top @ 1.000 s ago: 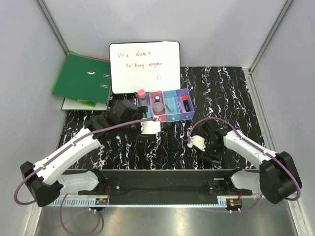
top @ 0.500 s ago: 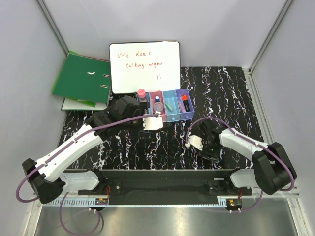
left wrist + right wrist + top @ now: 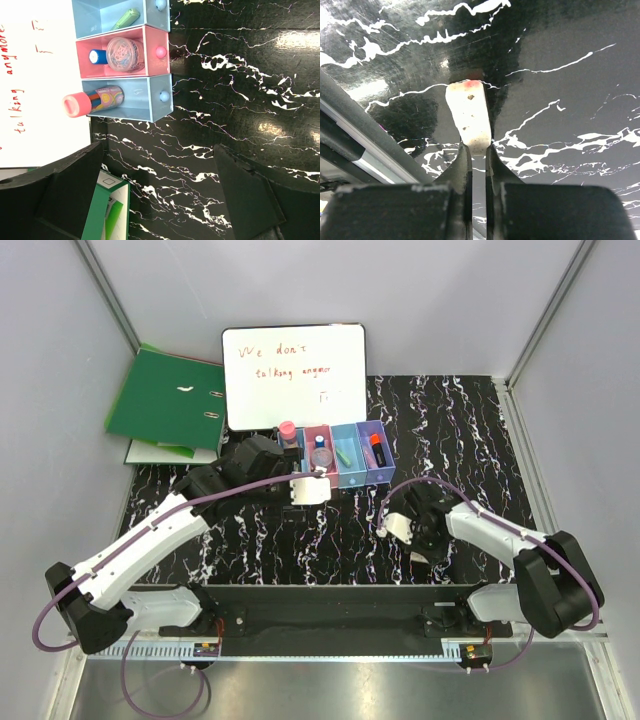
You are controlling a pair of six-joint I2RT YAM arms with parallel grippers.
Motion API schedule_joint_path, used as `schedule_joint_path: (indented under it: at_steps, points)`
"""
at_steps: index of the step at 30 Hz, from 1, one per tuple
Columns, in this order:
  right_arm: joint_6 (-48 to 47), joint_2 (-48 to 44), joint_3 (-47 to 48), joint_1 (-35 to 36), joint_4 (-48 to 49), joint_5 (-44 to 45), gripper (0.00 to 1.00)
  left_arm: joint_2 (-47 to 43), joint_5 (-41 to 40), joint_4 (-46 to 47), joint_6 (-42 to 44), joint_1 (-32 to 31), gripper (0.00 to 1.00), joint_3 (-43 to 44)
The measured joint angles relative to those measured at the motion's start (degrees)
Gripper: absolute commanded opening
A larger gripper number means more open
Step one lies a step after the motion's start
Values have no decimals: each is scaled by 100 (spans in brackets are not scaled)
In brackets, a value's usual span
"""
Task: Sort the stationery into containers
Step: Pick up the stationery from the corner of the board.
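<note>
A small pale bar [image 3: 468, 115] is being pinched at its near end by the right gripper [image 3: 476, 148]; the left gripper [image 3: 159, 192] is being held spread wide, bins [image 3: 150, 107] just ahead.

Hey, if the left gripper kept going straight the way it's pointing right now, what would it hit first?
Probably the bare black tabletop. The left gripper hangs open, aimed just beside the front of the light blue end bin, which sits off its line; depth is hard to judge.
</note>
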Motion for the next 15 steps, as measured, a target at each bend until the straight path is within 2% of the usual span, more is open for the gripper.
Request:
schedule_joint_path:
  at_steps: [9, 15]
  points:
    - [229, -15, 192, 7, 122, -98, 0, 0, 0, 2, -94, 0, 99, 0]
    - [223, -415, 422, 13, 219, -120, 0, 0, 2, 7, -133, 0, 99, 0]
